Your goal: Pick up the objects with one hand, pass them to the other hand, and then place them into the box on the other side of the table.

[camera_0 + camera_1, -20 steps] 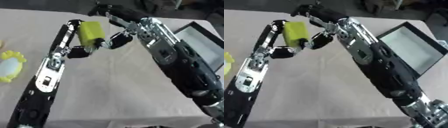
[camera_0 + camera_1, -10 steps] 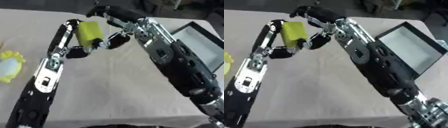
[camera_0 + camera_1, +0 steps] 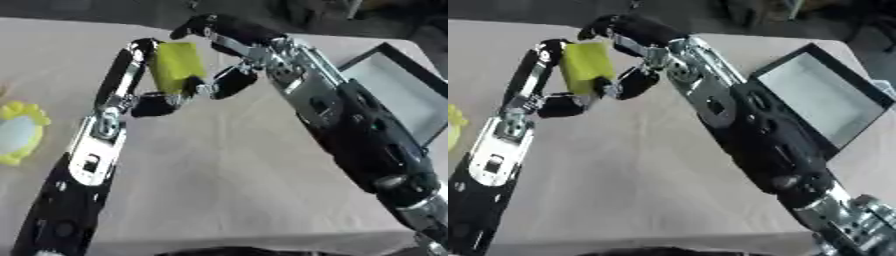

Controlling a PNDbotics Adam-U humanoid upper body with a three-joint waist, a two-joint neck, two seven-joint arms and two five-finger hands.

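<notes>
Upper middle of the frame, the left hand grips a yellow-green block while the right hand curls around its top.

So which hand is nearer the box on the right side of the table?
The right. The right hand is at the yellow block mid-table, on the side toward the box. The left hand holds that block from its far side, farther from the box.

Both arms are black with silver joint plates, each robot hand black-fingered.
</notes>
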